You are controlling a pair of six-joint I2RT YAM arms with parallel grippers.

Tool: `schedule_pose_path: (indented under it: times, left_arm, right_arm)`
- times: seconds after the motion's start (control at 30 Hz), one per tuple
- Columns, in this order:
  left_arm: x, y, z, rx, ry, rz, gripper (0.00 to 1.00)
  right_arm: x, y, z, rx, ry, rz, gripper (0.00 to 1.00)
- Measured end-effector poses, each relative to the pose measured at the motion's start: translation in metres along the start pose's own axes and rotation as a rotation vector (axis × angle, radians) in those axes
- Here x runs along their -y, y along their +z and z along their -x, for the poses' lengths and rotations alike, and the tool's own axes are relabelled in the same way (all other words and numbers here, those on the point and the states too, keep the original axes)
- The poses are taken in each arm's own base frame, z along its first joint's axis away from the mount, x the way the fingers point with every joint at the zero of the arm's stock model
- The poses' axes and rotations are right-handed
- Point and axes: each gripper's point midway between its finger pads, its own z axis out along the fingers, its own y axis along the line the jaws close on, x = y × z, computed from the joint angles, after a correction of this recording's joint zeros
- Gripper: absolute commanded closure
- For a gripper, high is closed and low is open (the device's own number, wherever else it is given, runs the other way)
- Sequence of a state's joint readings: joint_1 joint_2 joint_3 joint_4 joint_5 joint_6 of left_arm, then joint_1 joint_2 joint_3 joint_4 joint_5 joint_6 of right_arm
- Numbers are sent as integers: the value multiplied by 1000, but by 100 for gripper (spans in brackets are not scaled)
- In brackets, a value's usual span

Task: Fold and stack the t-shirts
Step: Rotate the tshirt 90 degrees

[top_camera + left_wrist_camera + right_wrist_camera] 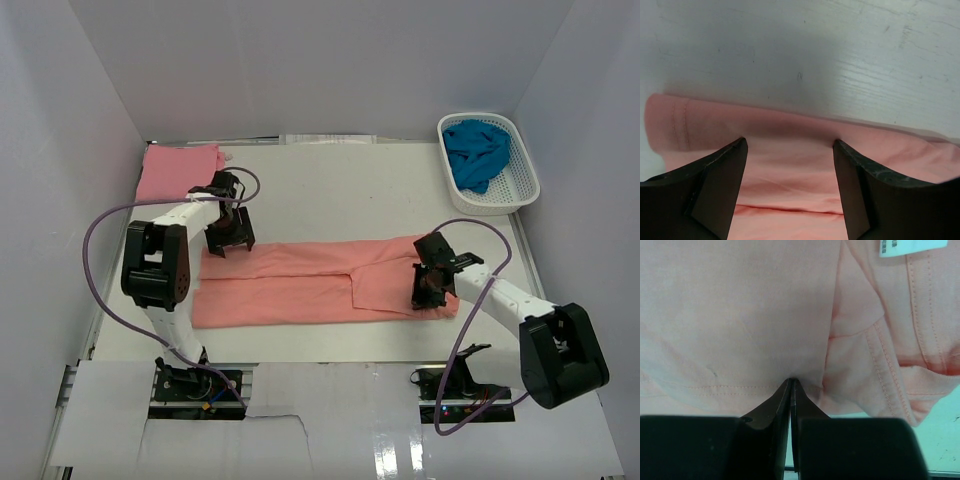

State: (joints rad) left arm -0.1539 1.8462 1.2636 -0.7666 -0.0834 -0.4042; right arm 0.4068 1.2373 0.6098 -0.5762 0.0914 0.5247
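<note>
White, scuffed tabletop [340,200] boxed in by plain pale walls [300,60] on three sides, with a salmon-orange t-shirt [320,280] laid as a long band across its middle. Pink t-shirt [178,172] folded flat at the far-left corner, teal t-shirt [478,152] crumpled in the white lattice basket [527,190] at the far right. Left gripper [229,243] poised over the band's left end, jaws wide apart and gripping nothing; right gripper [431,297] at the right end near the white neck label [912,247], jaws pressed together on the cloth's edge.

Three t-shirts [300,285], one white basket [520,190], two robot arms [185,213]
</note>
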Motion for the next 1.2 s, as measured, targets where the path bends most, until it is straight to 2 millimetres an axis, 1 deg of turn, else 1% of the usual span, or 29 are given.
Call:
schedule_pose_path:
  times: [0.13, 0.37, 0.53, 0.63, 0.73, 0.8, 0.83, 0.97, 1.07, 1.2]
  left_arm:
    - [-1, 10, -1, -17, 0, 12, 20]
    - [-1, 12, -1, -10, -59, 23, 20]
    - [-4, 11, -3, 0, -112, 14, 20]
    - [-4, 9, -6, 13, -136, 0, 20]
    - [-5, 7, -12, 18, -157, -18, 20]
    - [-5, 5, -16, 15, -168, -34, 21]
    - [-5, 5, -19, 15, -171, -38, 21]
    - [-3, 0, -30, 10, -185, -75, 21]
    - [1, -3, -41, 5, -197, -107, 21]
    - [11, -7, -59, -3, -216, -164, 21]
  right_arm:
    - [0, 3, 3, -13, 7, -20, 92]
    - [-3, 9, 11, -136, 9, -59, 92]
    - [-4, 13, 24, -238, 48, -53, 92]
    - [-6, 18, 41, -267, 64, -48, 92]
    - [-13, 28, 73, -253, 67, -33, 92]
    - [-21, 35, 104, -219, 58, -20, 92]
    - [-26, 40, 122, -189, 52, -9, 92]
    - [-51, 64, 209, -41, 14, 29, 92]
    - [-70, 77, 261, 40, -8, 76, 92]
    - [-96, 88, 312, 118, -32, 152, 91]
